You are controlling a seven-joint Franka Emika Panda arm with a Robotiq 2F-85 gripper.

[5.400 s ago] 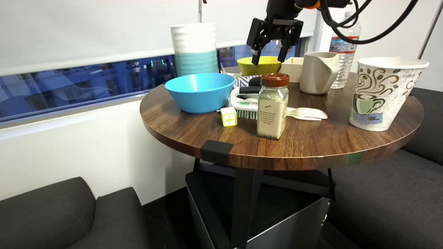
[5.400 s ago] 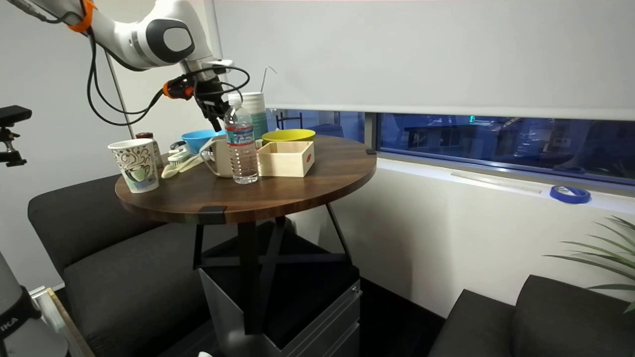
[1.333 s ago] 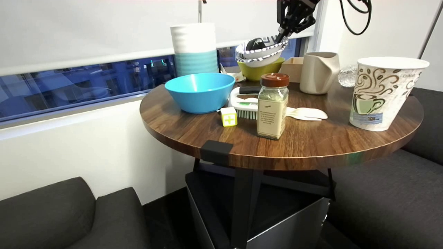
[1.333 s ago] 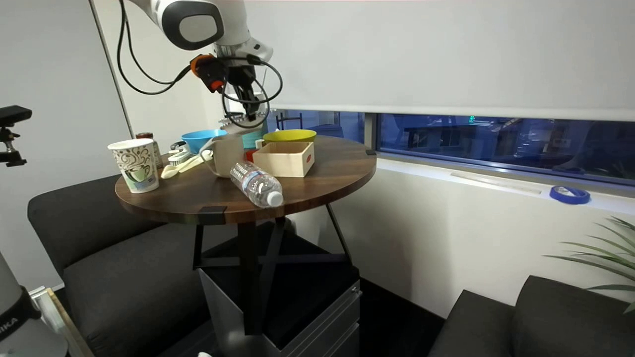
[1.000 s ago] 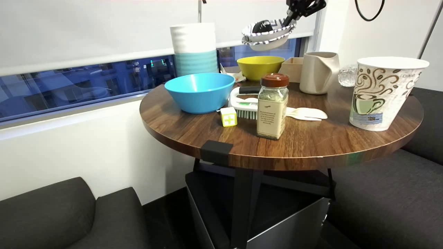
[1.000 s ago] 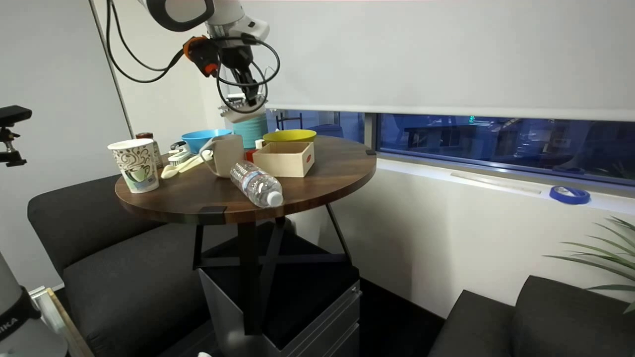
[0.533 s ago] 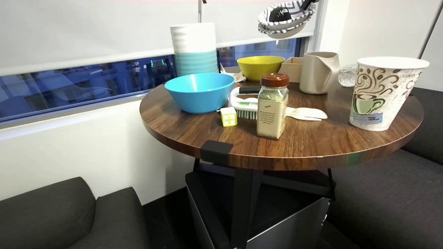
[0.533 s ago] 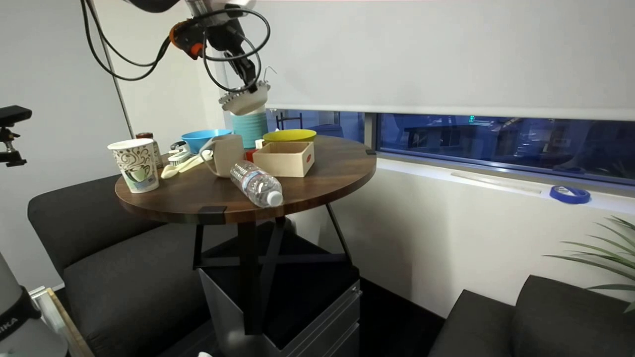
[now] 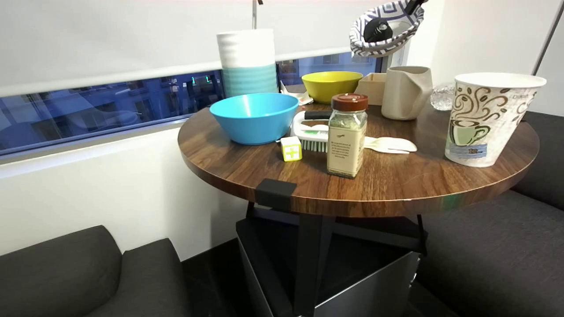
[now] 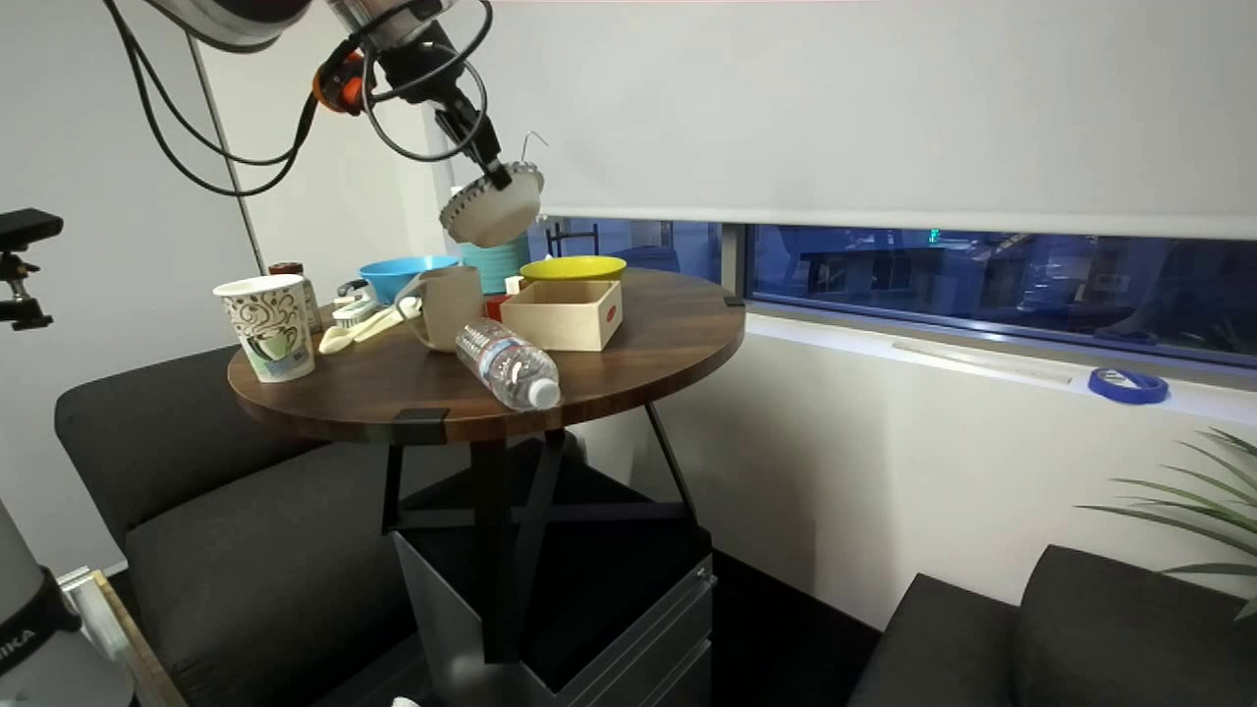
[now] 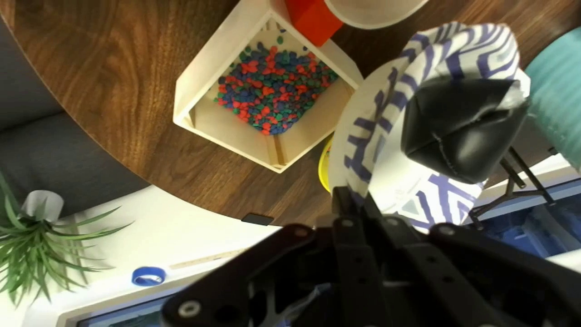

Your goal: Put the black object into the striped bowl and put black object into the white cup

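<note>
My gripper [image 11: 356,200] is shut on the rim of the striped bowl [image 11: 395,179], pinching it at one edge. In both exterior views the bowl [image 10: 496,211] hangs tilted in the air above the table, under the fingertips. Inside it lies the black object [image 9: 377,30], also plain in the wrist view as a shiny black lump [image 11: 458,129]; an exterior view from the bowl's outer side hides it. A white cup [image 9: 489,119], of paper with brown swirls, stands upright on the table, well apart from the bowl.
Below the bowl are a beige mug [image 9: 406,93], a wooden box [image 10: 565,316] and a yellow bowl [image 9: 331,86]. A water bottle [image 10: 508,363] lies near the table edge. A blue bowl [image 9: 254,121], a spice jar [image 9: 347,136] and a tall vase [image 9: 248,66] stand around.
Since the oldest frames, my gripper has taken hold of the striped bowl and lifted it, and the bottle has toppled. Lately the bowl, black object inside, has shifted and tilted further.
</note>
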